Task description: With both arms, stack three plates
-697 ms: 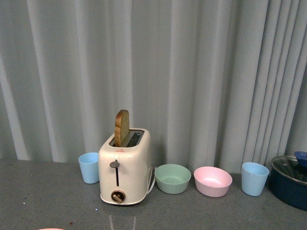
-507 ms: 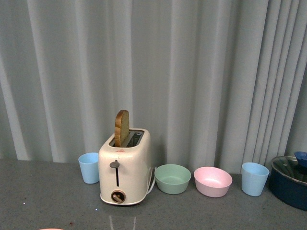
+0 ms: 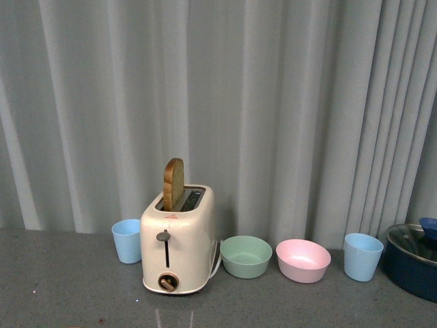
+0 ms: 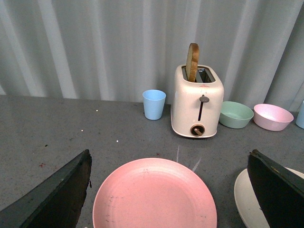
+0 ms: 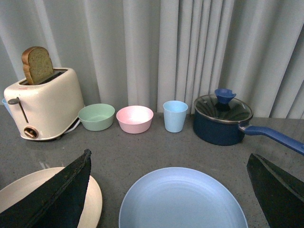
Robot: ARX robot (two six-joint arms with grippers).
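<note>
In the left wrist view the pink plate lies flat on the grey counter, between and below the spread fingers of my left gripper, which is open and holds nothing. The cream plate lies beside it, partly hidden behind one finger. In the right wrist view the light blue plate lies flat under my right gripper, also open and holding nothing. The cream plate shows beside it, partly behind one finger. No plate and no gripper shows in the front view.
At the back by the curtain stand a cream toaster with a bread slice, a blue cup, a green bowl, a pink bowl, another blue cup and a dark blue lidded pot with a long handle.
A thin pink sliver at the bottom edge of the front view no longer shows. Nothing else has visibly moved.
</note>
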